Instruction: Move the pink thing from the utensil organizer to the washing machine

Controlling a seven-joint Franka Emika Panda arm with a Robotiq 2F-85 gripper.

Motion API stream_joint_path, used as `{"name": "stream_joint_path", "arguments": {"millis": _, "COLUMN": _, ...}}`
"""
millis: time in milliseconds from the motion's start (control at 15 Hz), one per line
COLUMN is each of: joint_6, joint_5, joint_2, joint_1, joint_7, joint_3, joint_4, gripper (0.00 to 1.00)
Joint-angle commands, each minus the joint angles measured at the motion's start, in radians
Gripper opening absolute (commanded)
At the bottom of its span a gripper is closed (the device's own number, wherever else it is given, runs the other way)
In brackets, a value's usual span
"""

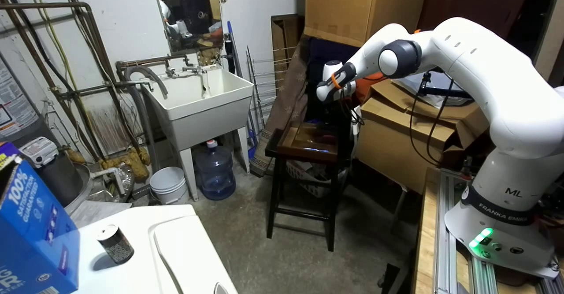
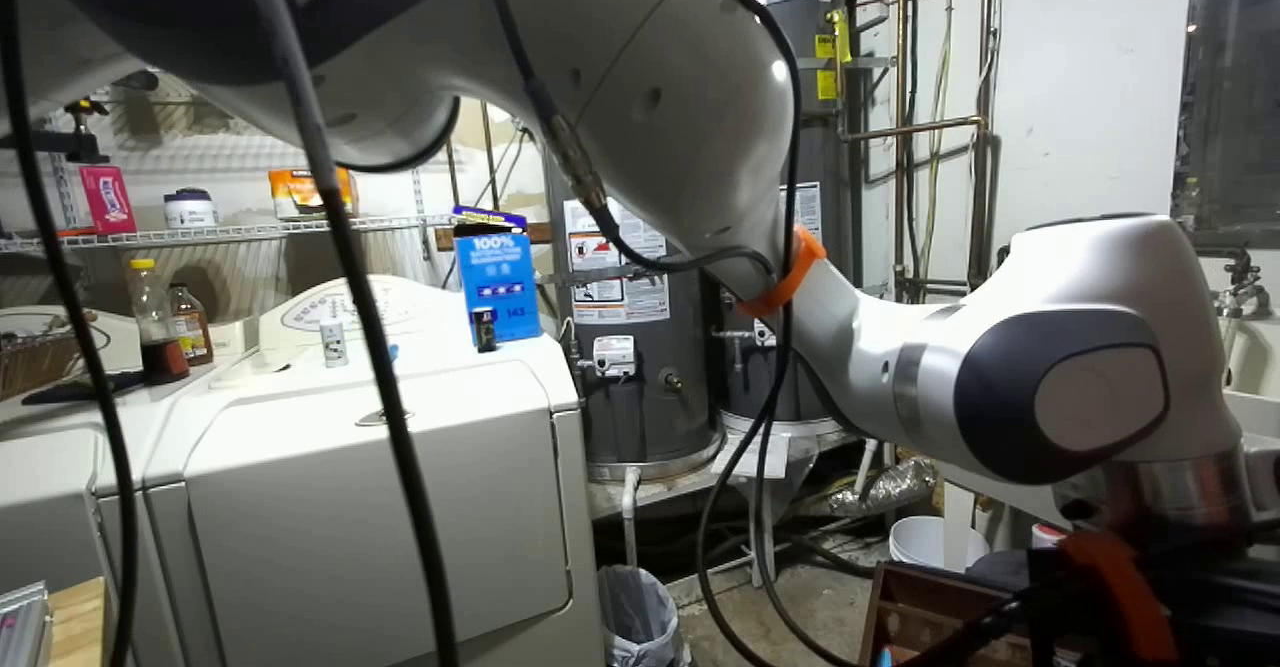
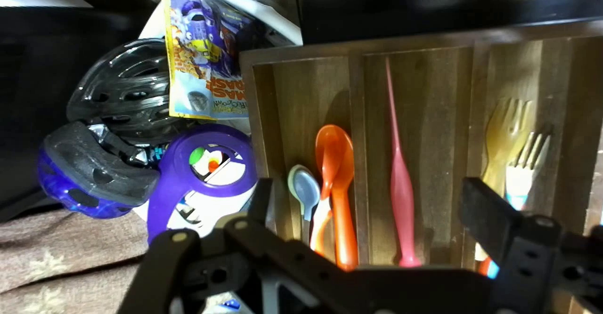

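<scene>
The pink thing [image 3: 402, 196] is long and slim, with a thin pointed end and a thicker handle. It lies in a middle compartment of the brown wooden utensil organizer [image 3: 301, 54]. My gripper [image 3: 370, 189] is open and empty, its fingers spread wide on either side of the pink thing, apparently above it. The organizer also shows in both exterior views [image 1: 286, 146] [image 2: 890, 612], on a dark stool. I cannot make out the pink thing there. The white washing machine [image 2: 380, 537] stands away from the arm; its glossy top [image 1: 136, 223] shows in an exterior view.
Orange spoons [image 3: 344, 201] and forks [image 3: 501, 140] lie in neighbouring compartments. A helmet [image 3: 122, 83] and a purple object [image 3: 174, 182] lie beside the organizer. A dark can [image 1: 115, 244] and a blue box [image 1: 39, 232] stand on the washing machine. A utility sink [image 1: 207, 109] stands behind.
</scene>
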Motion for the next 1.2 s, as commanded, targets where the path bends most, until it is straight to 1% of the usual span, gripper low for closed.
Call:
{"name": "stream_joint_path", "arguments": {"millis": 0, "joint_6": 0.046, "joint_5": 0.012, "joint_2": 0.084, "joint_1": -0.040, "joint_7": 0.014, "joint_3": 0.031, "joint_4": 0.115, "gripper": 1.00}}
{"name": "stream_joint_path", "arguments": {"millis": 67, "joint_6": 0.052, "joint_5": 0.027, "joint_2": 0.097, "joint_1": -0.060, "joint_7": 0.007, "joint_3": 0.051, "joint_4": 0.134, "gripper": 1.00}}
{"name": "stream_joint_path", "arguments": {"millis": 133, "joint_6": 0.053, "joint_5": 0.052, "joint_2": 0.110, "joint_1": -0.092, "joint_7": -0.011, "joint_3": 0.086, "joint_4": 0.154, "gripper": 1.00}}
{"name": "stream_joint_path", "arguments": {"millis": 267, "joint_6": 0.059, "joint_5": 0.096, "joint_2": 0.138, "joint_1": -0.154, "joint_7": -0.057, "joint_3": 0.165, "joint_4": 0.202, "gripper": 1.00}}
{"name": "stream_joint_path", "arguments": {"millis": 400, "joint_6": 0.044, "joint_5": 0.143, "joint_2": 0.176, "joint_1": -0.223, "joint_7": -0.132, "joint_3": 0.255, "joint_4": 0.273, "gripper": 1.00}}
{"name": "stream_joint_path", "arguments": {"millis": 467, "joint_6": 0.053, "joint_5": 0.094, "joint_2": 0.107, "joint_1": -0.167, "joint_7": -0.061, "joint_3": 0.180, "joint_4": 0.159, "gripper": 1.00}}
{"name": "stream_joint_path", "arguments": {"millis": 533, "joint_6": 0.053, "joint_5": 0.107, "joint_2": 0.120, "joint_1": -0.196, "joint_7": -0.086, "joint_3": 0.213, "joint_4": 0.183, "gripper": 1.00}}
{"name": "stream_joint_path", "arguments": {"millis": 667, "joint_6": 0.053, "joint_5": 0.112, "joint_2": 0.137, "joint_1": -0.225, "joint_7": -0.103, "joint_3": 0.239, "joint_4": 0.213, "gripper": 1.00}}
{"name": "stream_joint_path", "arguments": {"millis": 1067, "joint_6": 0.030, "joint_5": 0.115, "joint_2": 0.176, "joint_1": -0.242, "joint_7": -0.171, "joint_3": 0.277, "joint_4": 0.272, "gripper": 1.00}}
{"name": "stream_joint_path", "arguments": {"millis": 1133, "joint_6": 0.020, "joint_5": 0.117, "joint_2": 0.182, "joint_1": -0.245, "joint_7": -0.182, "joint_3": 0.283, "joint_4": 0.283, "gripper": 0.97}}
